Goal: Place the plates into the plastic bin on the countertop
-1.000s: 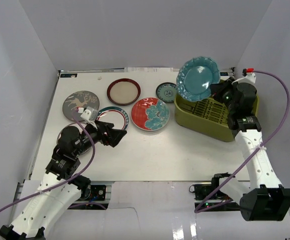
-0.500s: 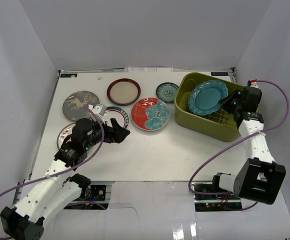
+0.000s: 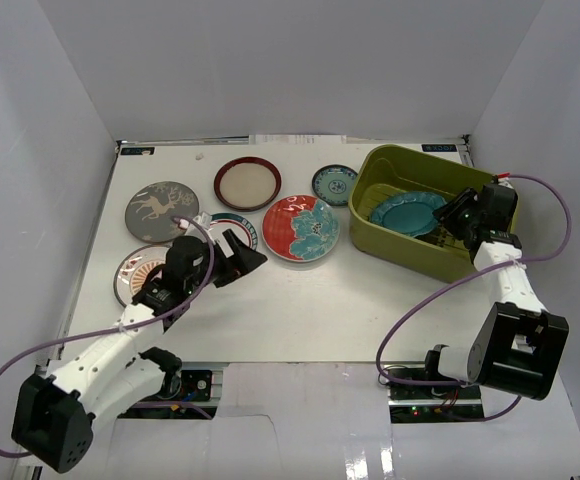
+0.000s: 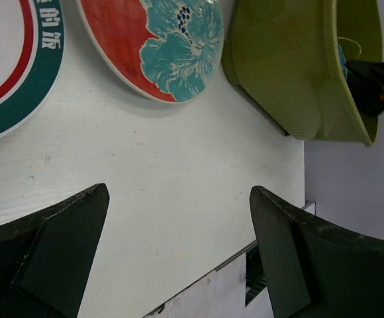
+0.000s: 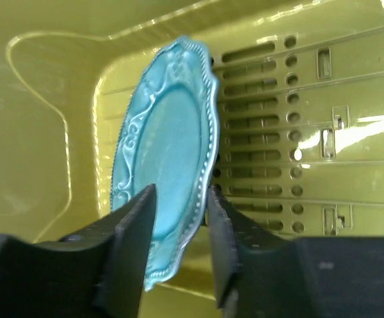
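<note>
Overhead view with both wrist views. Over the last second the teal plate [image 3: 407,212] has gone from standing high above the bin's [image 3: 390,156] far rim to lying low and nearly flat inside it, at about 2 o'clock on the counter [image 3: 300,300]. The right gripper [image 3: 457,215] has followed it down and, in its wrist view, is opening its jaws around the scalloped rim, so this plate is already being released. The left gripper [image 3: 245,258] has meanwhile advanced toward 1 o'clock. Its jaws are wide and empty, and the floral plate [image 3: 301,227] lies just ahead. Count: seven plates, one in the bin and six on the counter. The six are the floral plate, the deer plate [image 3: 162,208], the cream plate [image 3: 247,183], the small teal-rimmed plate [image 3: 332,183], the striped-rim plate [image 3: 240,228] and the orange plate [image 3: 128,272]. The last two are partly hidden under the left arm. There is one bin and there are two grippers.
</note>
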Controlling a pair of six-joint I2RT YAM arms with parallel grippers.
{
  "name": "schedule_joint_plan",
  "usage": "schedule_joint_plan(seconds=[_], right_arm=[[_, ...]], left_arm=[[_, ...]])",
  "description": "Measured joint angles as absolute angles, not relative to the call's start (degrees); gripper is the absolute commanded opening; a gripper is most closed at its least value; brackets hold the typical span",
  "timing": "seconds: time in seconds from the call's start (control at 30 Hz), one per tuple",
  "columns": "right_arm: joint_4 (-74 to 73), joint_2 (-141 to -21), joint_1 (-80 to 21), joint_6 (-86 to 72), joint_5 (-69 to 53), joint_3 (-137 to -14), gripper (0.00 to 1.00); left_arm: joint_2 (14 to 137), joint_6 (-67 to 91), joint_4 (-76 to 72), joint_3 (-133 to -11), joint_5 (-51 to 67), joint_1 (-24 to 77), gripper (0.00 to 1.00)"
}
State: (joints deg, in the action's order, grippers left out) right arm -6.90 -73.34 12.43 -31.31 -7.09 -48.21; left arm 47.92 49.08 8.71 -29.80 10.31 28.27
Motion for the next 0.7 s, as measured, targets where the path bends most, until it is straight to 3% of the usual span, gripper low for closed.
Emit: schedule_joint_plan(seconds=[0.17, 0.2, 0.3, 0.7], right_arm=[[-3.9, -71.9, 12.4, -30.8, -6.1, -47.0, 0.63], [-3.8, -71.4, 12.4, -30.6, -5.8, -46.7, 0.72], [-3.8, -69.0, 12.4, -29.7, -4.2, -46.1, 0.85], [-4.3, -53.5, 8.7, -27.9, -3.8, -45.9, 0.84]], left_arm=[[56.9, 54.2, 2.9, -29.6, 7.5, 28.7, 0.98], [58.4, 54.9, 1.9, -29.6, 6.8, 29.1, 0.98], [62.8, 56.9, -1.2, -29.6, 4.6, 30.6, 0.98], [80.8, 63.0, -11.1, -35.1, -7.3, 39.4, 0.88]])
